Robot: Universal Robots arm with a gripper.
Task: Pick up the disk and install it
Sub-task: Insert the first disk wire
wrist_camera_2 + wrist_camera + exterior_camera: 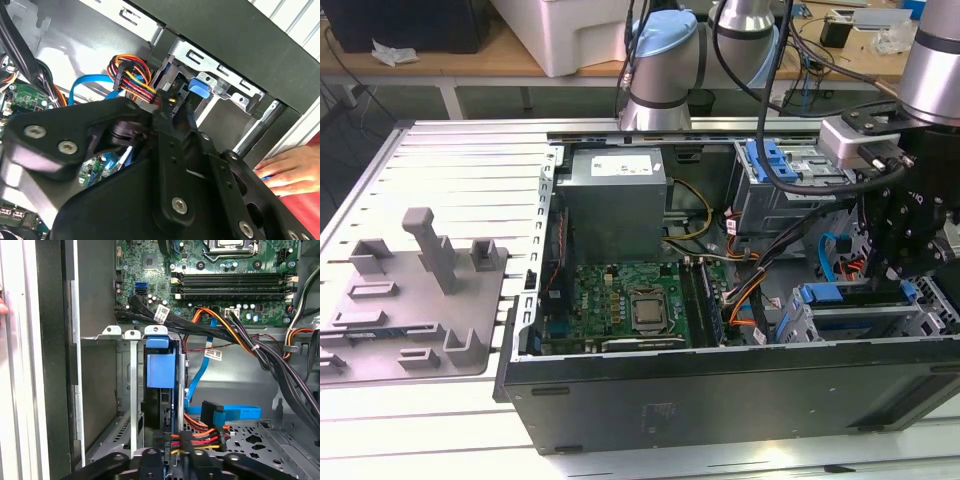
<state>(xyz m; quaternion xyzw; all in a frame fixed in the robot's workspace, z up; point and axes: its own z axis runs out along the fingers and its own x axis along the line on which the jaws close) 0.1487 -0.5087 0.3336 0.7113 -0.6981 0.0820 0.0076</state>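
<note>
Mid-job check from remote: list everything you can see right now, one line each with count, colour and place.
Computer case: one, black, open, on the slatted table.
Motherboard: one, green, on the case floor.
Power-supply box: one, grey, at the case's far wall.
Drive cage: one, bare metal, at the case's near corner on the exterior view's right.
Disk: one, blue carrier showing, standing on edge in the drive cage.
Power cable bundle: one, red, orange, yellow and black, right at the end effector.
Data cable: one, blue, beside the cage.
Fixture tray: one, grey, on the exterior view's left.
Person's hand: one, outside the case wall.
End effector: one, black, just above the disk's edge.
</note>
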